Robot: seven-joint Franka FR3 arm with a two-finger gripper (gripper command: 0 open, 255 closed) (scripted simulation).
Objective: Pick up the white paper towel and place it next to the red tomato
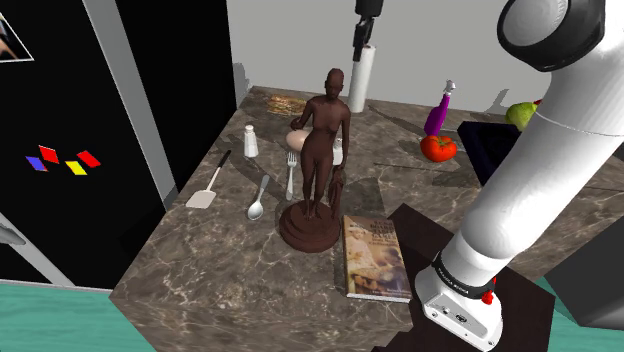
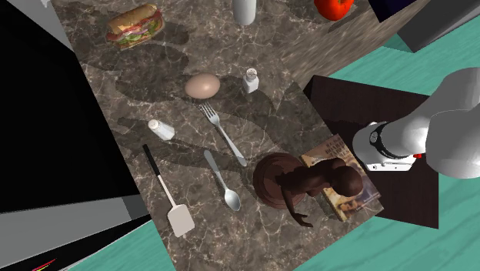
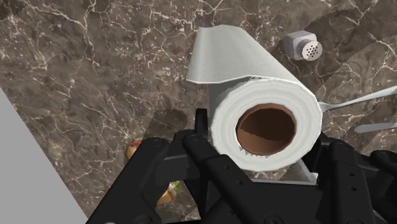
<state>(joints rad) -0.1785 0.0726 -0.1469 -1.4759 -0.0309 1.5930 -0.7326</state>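
Table (image 1: 220, 260): brown marble with pale veins, running back to the wall.
Wall (image 1: 290, 40): plain light grey, behind the table's far edge.
Floor (image 1: 60, 315): teal, past the table's near edge.
Black area (image 1: 60, 100): shoulder view's left, beside the table.
Post (image 1: 127, 90): grey, slanting across the black area.
Coloured patches (image 1: 76, 167): small; red, blue, yellow, on the black.
Light: soft shadows across the marble.

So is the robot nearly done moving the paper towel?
Partly. The pincer grips the paper towel roll at its top, so grabbing looks done. In hand: lifting it. Left: carrying it over beside the tomato, which sits well apart.
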